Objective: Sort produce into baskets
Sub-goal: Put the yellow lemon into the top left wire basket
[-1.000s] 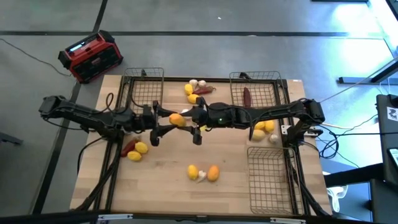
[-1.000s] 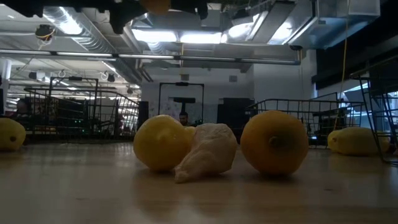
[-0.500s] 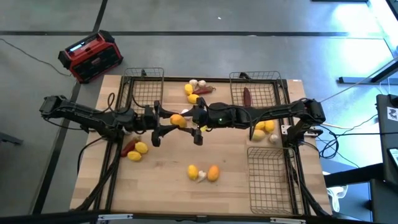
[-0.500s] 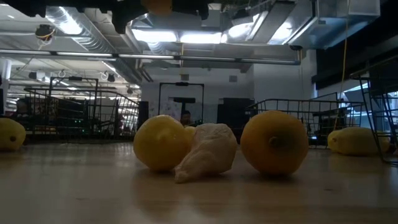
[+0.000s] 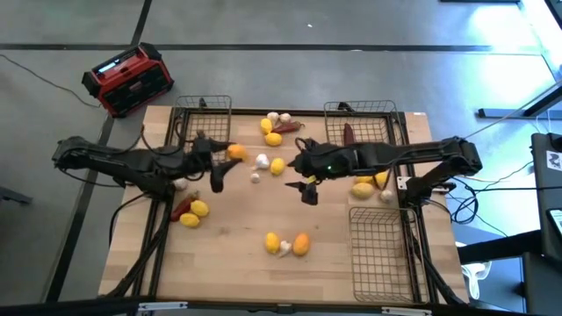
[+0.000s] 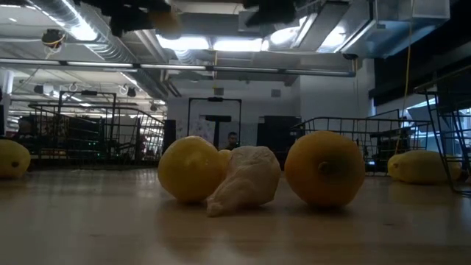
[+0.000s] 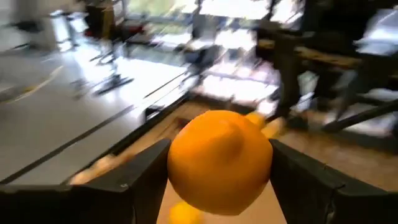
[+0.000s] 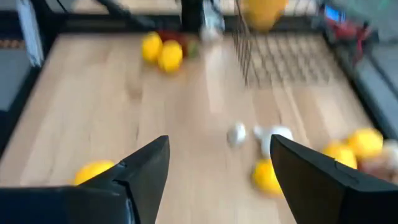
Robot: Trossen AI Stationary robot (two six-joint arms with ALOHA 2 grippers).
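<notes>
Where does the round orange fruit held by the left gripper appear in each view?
High view: round orange fruit, beside the far-left wire basket.
Low view: blurred at the top edge.
Left wrist view: centre, between the fingers.
Right wrist view: at the top, above the same basket.

held in the left gripper above the worktop [image 5: 237,224]; in the air beside the far-left wire basket.
</notes>
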